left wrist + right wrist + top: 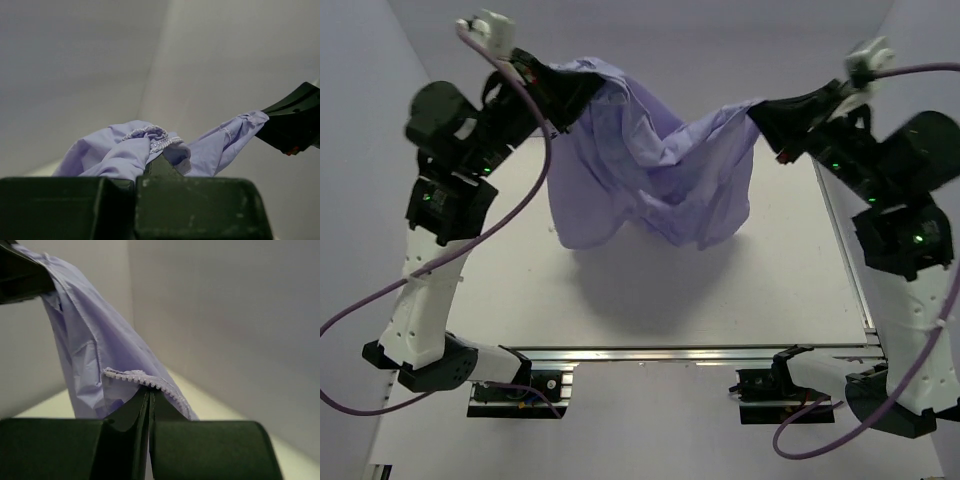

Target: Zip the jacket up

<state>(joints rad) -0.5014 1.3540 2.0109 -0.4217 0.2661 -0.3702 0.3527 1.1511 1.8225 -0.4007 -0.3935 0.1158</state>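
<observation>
From above, the thin lavender jacket (650,170) hangs in soft crumpled folds over the white table (620,300), strung between the left gripper (570,95) and right gripper (770,118), both clamped tight on its fabric. The left wrist view shows bunched cloth and fine zipper teeth (165,144) at the closed black tips. The right wrist view shows those teeth pinched between closed jaws

On my overhead view the jacket (650,170) hangs strung between my two claws, above the far half of the table (620,300). My left claw (568,95) pinches its left end and my right claw (762,115) its right end, the two well apart. The middle sags lower between them. A run of zipper teeth (145,382) lies across the right claw's tips.
</observation>
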